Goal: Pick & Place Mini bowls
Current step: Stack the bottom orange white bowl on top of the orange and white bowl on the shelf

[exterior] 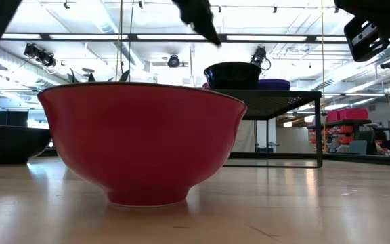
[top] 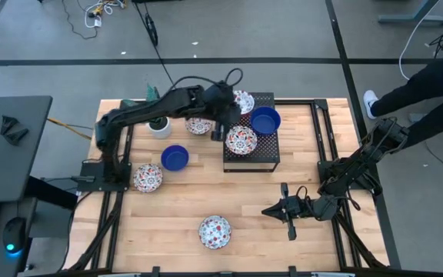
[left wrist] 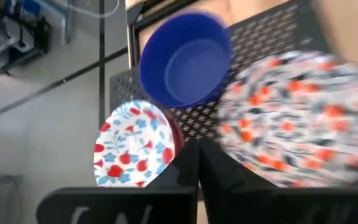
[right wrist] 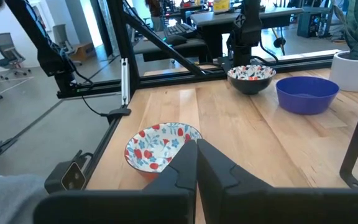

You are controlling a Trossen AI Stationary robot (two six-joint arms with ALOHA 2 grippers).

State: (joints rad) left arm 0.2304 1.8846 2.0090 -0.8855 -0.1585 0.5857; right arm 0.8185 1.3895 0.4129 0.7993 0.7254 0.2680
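Over the black rack [top: 251, 146] your left tool [top: 223, 127] hangs with fingers closed on nothing, a blue bowl [top: 265, 120] and two floral bowls [top: 241, 140] just beside it, while your right tool [top: 285, 209], also closed and empty, waits near another floral bowl [top: 214, 231] on the table [top: 244, 215].

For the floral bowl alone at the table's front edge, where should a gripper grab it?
Pinch the rim of the floral bowl from straight above, one finger inside and one outside. It sits upright and open with nothing beside it. The right gripper is nearest.
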